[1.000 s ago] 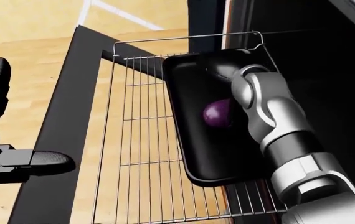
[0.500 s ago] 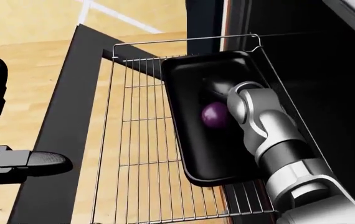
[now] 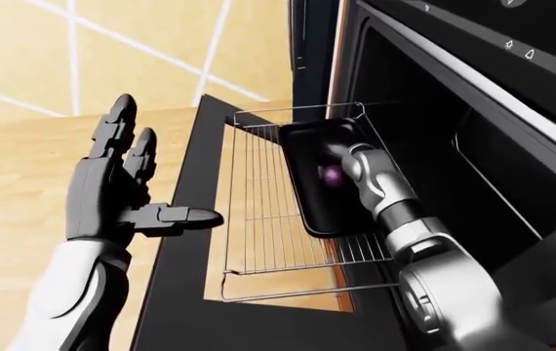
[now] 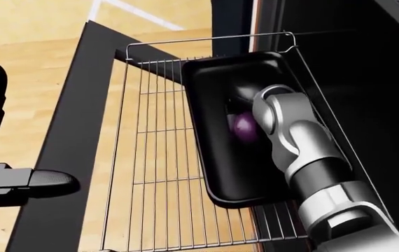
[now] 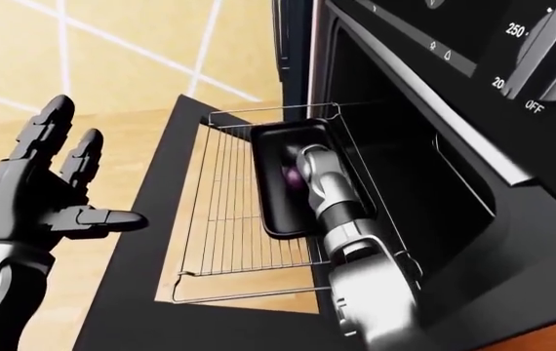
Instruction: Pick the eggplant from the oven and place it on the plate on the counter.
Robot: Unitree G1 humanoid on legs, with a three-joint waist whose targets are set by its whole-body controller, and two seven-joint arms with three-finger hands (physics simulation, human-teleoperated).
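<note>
Oven [image 5: 425, 190]: open, its dark cavity fills the right of both eye views; temperature dials show at the top right of the right-eye view.
Oven door [image 3: 176, 292]: folded down flat, a black frame with a window through which the wood floor shows.
Wire rack [image 4: 159, 157]: pulled out over the door, thin bars, raised rim at its far end.
Baking tray [image 4: 213, 157]: black, shallow, lying on the right half of the rack.
Right arm [image 4: 311, 163]: reaches over the tray from the bottom right of the head view, wrist bent down toward the tray's middle.
Left hand [image 3: 112, 190]: held up over the floor at the left, well apart from the oven, its fingers [image 3: 122, 124] spread wide and holding nothing.
Right hand [image 4: 245, 102]: mostly hidden behind its own wrist, just at the eggplant; whether its fingers are closed around it cannot be told.
Eggplant [image 4: 242, 127]: small purple rounded body lying in the tray, only a part visible beside the wrist.
Handling, as judged: probably light, firm, with smooth glossy skin that may slip or roll on the tray.
Where to hold: around the thick middle, fingers wrapping both sides, then lifted clear of the tray's rim.
</note>
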